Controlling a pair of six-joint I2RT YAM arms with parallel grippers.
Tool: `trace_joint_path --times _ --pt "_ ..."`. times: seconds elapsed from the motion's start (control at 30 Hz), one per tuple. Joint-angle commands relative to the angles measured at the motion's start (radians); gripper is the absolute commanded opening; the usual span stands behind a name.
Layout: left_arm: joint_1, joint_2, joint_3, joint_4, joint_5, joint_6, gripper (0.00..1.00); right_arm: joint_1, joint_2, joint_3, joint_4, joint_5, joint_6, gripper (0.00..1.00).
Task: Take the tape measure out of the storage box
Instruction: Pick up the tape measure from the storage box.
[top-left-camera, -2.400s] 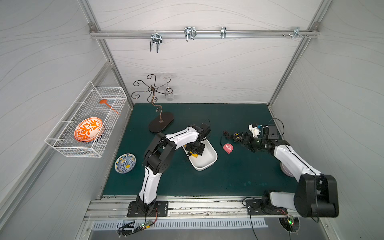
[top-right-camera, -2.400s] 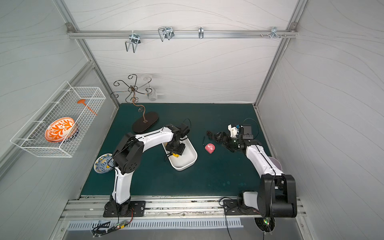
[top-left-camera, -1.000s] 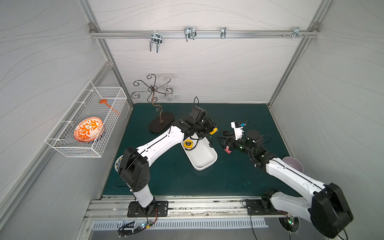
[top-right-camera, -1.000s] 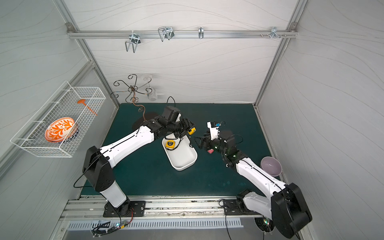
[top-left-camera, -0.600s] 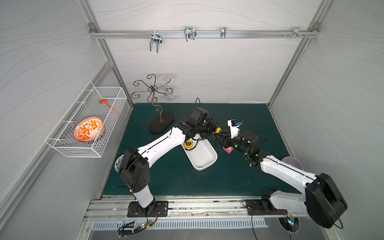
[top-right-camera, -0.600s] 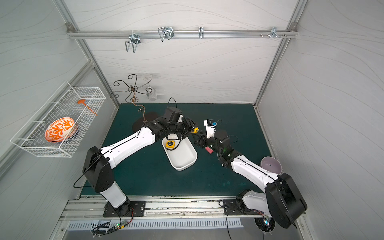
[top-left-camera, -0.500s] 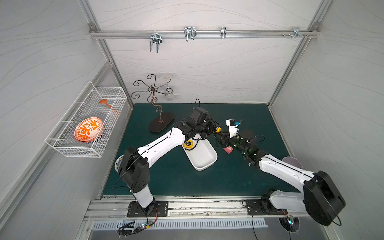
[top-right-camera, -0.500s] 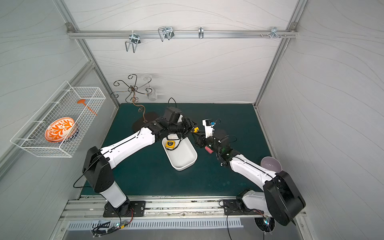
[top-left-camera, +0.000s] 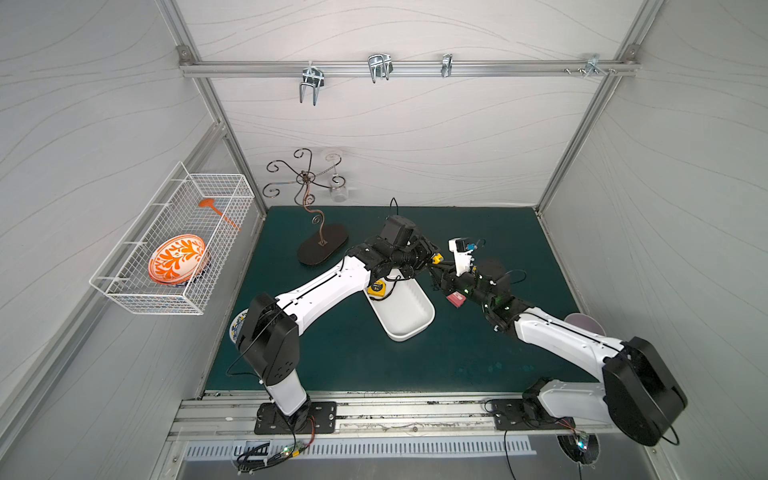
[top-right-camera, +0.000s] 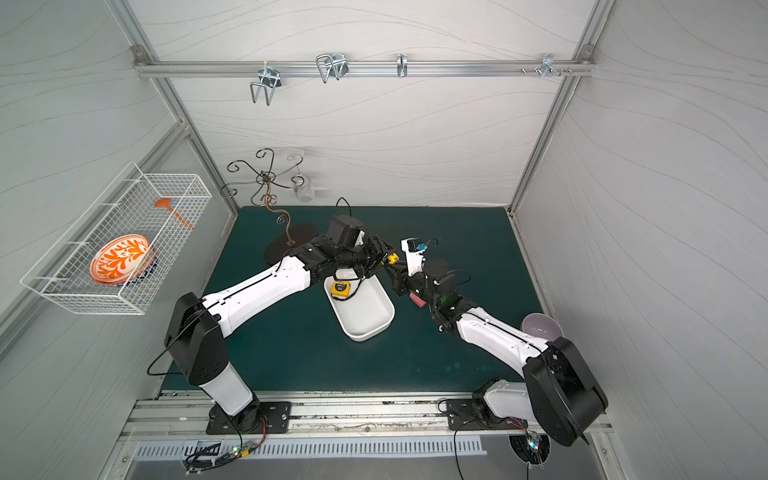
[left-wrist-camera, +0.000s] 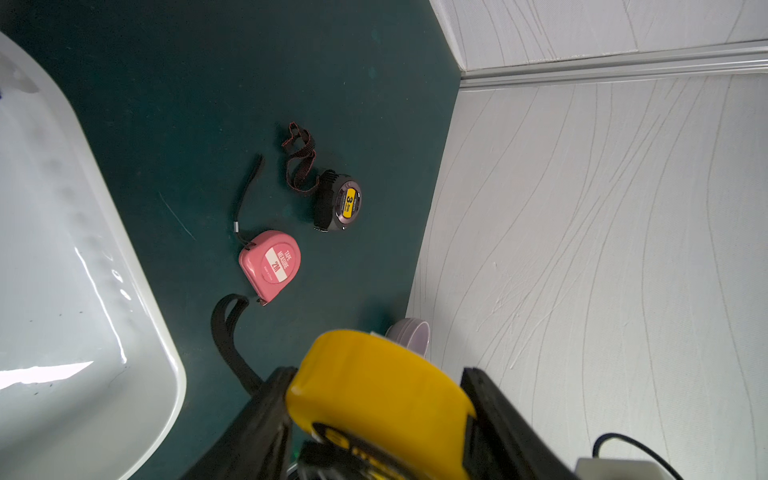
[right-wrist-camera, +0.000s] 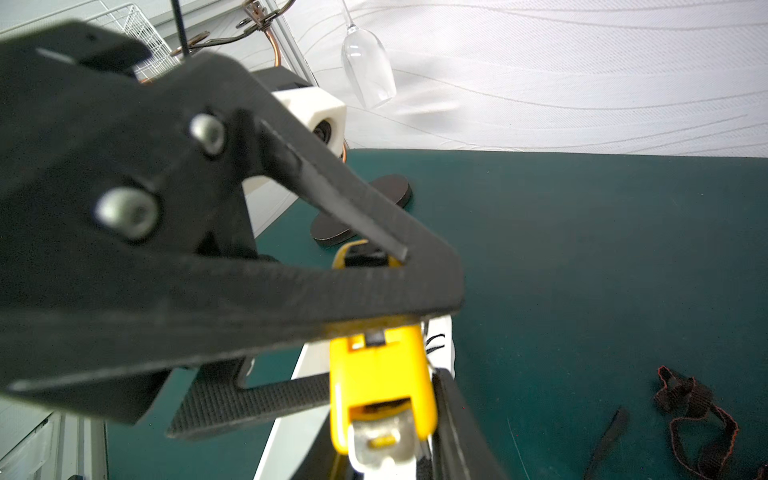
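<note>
1. Both top views: L gripper (top-left-camera: 430, 262) clamped on yellow tape measure (top-left-camera: 435, 259), just outside storage box (top-left-camera: 409, 332), off its rear end. R gripper (top-right-camera: 395, 271) is at the same spot. 2nd yellow tape (top-right-camera: 341, 289) lies inside box.
2. L wrist: tape measure (left-wrist-camera: 382, 390) pinched betw. both fingers. Pink tape (left-wrist-camera: 270, 264) and black tape (left-wrist-camera: 338, 203) on mat beside box.
3. R wrist: R fingers (right-wrist-camera: 455, 415) pressed on tape measure's sides.

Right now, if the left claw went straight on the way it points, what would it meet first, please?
Most likely the right claw, which faces it, closed on the far end of the yellow tape measure the left claw holds.
</note>
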Motion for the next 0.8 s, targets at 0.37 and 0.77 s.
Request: trace_joint_path --times 0.37,0.77 --pt "0.023 -0.117 0.004 -0.059 -0.1 0.18 0.87 -0.147 -0.129 -0.007 -0.142 -0.026 0.09 0.0" --pt "0.032 -0.153 0.018 -0.296 -0.276 0.483 1.0 -0.476 -0.156 -0.117 -0.314 -0.327 0.32 0.0"
